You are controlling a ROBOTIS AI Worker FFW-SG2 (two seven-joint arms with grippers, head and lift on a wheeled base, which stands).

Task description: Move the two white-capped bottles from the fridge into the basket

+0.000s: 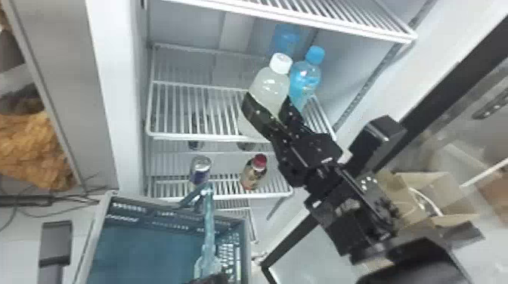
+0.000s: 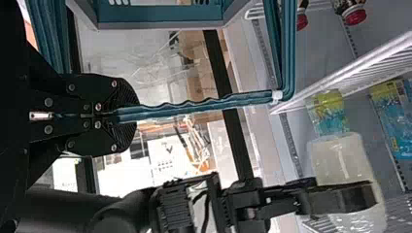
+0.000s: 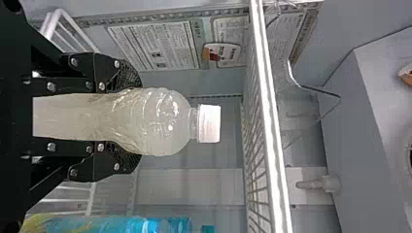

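Right gripper (image 1: 269,102) closed round a white-capped bottle (image 1: 269,85), a finger on each side, cap clear beyond the fingertips. Bottle inside the fridge, at the middle wire shelf (image 1: 211,138); whether its base touches the wires I cannot tell. Blue-capped bottle (image 1: 305,77) close alongside, on the fridge-wall side. Upper wire shelf (image 1: 302,20) overhead, a rigid edge. Middle shelf's front rail lies between bottle and basket (image 1: 147,241) in head view. Left gripper (image 1: 211,280) pinched on the basket's handle (image 1: 208,230). Lower shelf (image 1: 226,197): a can (image 1: 200,168), and a red-capped bottle (image 1: 254,172) apart from it. Open cardboard box (image 1: 434,185) beyond the right arm.
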